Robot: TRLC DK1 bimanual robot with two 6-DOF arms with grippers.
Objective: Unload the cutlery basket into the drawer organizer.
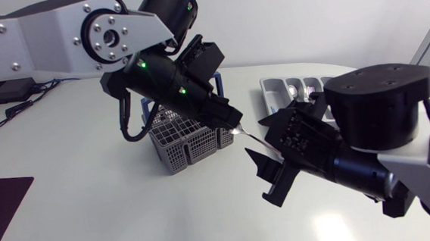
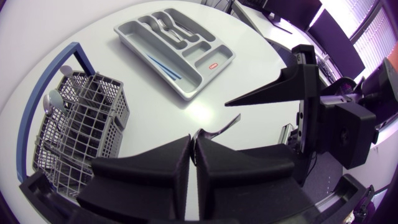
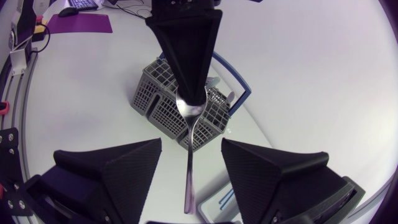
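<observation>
The left gripper point(image 1: 230, 123), matte black with two broad wedge fingers, is closed tight on the bowl of a polished metal spoon point(image 3: 189, 155). It holds the spoon in the air just beside the cutlery basket point(image 1: 183, 145), and the slim handle sticks out towards the right gripper point(image 3: 191, 143). The right gripper's fingers stand wide apart, one on each side of the handle without touching it, and hold nothing. The basket is grey plastic mesh in a boxy shape, divided into square compartments, with a curved blue handle point(image 2: 56, 62) arching over it. It stands on the smooth white table point(image 1: 92, 213). From the left wrist view, another spoon point(image 2: 53, 99) stands upright in one of its cells, the rounded bowl above the rim. The drawer organizer point(image 2: 189, 87) is a shallow tray of light grey moulded plastic with rounded corners, lying flat on the table well apart from the basket. Several shiny metal pieces point(image 2: 163, 23) lie in its narrow slots. Thin blue sticks point(image 2: 165, 67) lie in the long compartment beside them, though what they are cannot be told. A small red label point(image 2: 213, 64) sits in one of the short compartments — its print is too small to read. The left arm's links are silver-grey with black joints, and small green lights point(image 1: 143, 63) glow on its dark wrist housing.
</observation>
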